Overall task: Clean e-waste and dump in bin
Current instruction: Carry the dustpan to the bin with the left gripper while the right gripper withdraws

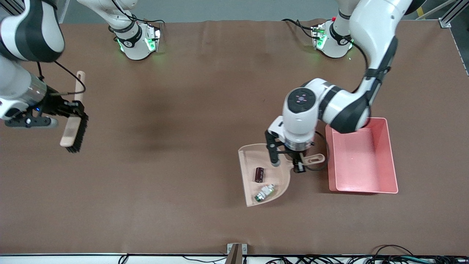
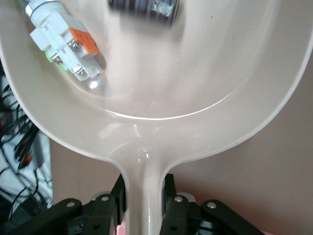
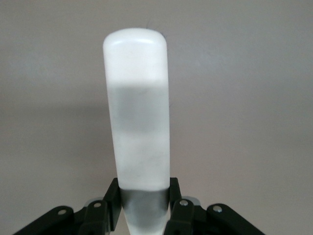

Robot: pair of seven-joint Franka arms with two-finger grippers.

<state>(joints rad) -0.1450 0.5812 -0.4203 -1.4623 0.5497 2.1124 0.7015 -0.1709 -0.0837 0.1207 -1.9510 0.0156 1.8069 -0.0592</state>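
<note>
The e-waste lies in a beige dustpan: a dark maroon cylinder and a white-and-green component. My left gripper is shut on the dustpan's handle, right beside the pink bin. The left wrist view shows the pan, the component, the cylinder, and my left gripper clamping the handle. My right gripper is shut on a brush over the right arm's end of the table. In the right wrist view, my right gripper squeezes the brush handle.
The brown table mat stretches between brush and dustpan. The two robot bases stand at the edge farthest from the front camera. Cables run along the nearest edge. The left arm's elbow overhangs one corner of the bin.
</note>
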